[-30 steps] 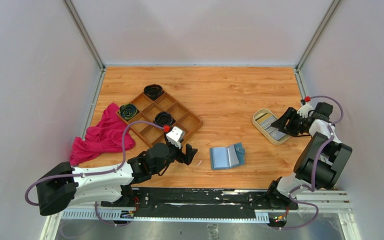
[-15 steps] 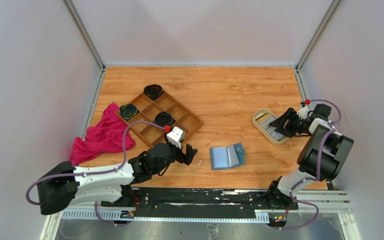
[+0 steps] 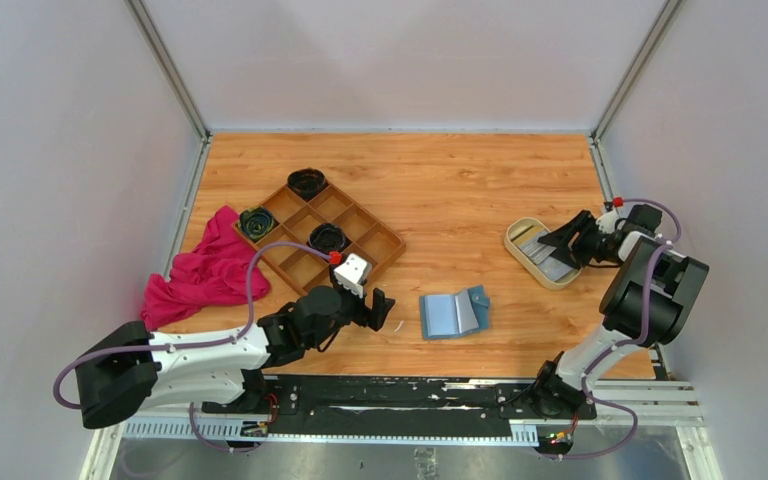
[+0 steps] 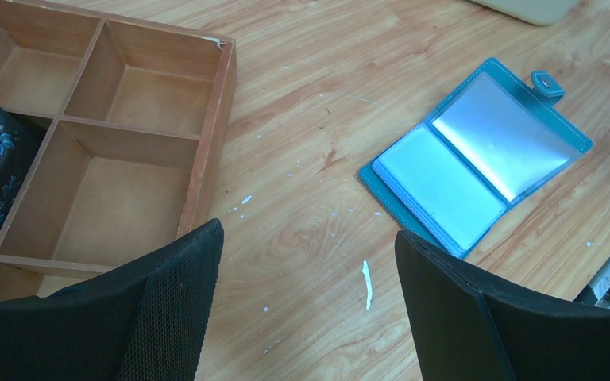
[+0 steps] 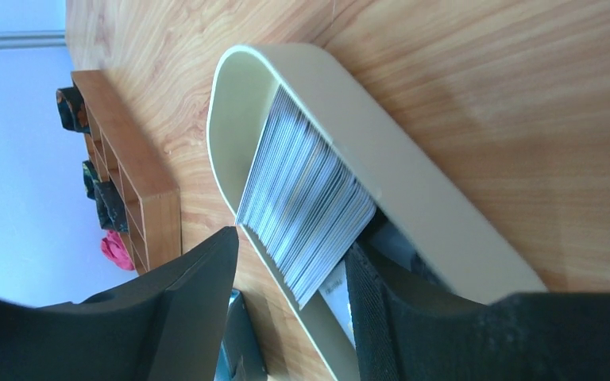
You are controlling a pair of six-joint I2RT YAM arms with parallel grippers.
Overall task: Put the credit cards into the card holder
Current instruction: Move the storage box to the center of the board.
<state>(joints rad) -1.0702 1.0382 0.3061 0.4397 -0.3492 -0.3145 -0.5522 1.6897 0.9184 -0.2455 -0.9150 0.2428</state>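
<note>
The card holder (image 3: 453, 314) lies open on the wood table, teal outside, pale blue slotted inside; the left wrist view shows the card holder (image 4: 476, 163) with its snap tab at the far corner. My left gripper (image 3: 380, 310) stands open just left of it, low over bare wood, and in its own view the left gripper (image 4: 310, 246) holds nothing. The credit cards (image 5: 306, 214) stand as a whitish-grey stack in the cream oval tray (image 5: 413, 182). My right gripper (image 5: 290, 270) is open, straddling the stack's near end and the tray's wall, one finger (image 5: 381, 302) inside the tray.
A brown wooden compartment tray (image 3: 332, 232) with dark rolled items sits at the left, its corner (image 4: 206, 119) close to my left gripper. A pink cloth (image 3: 205, 270) lies beside it. The cream tray (image 3: 520, 232) is near the right wall.
The right gripper has sunk a little over the card stack in the cream tray, its jaws narrowing a little. The left arm and card holder have not moved.
</note>
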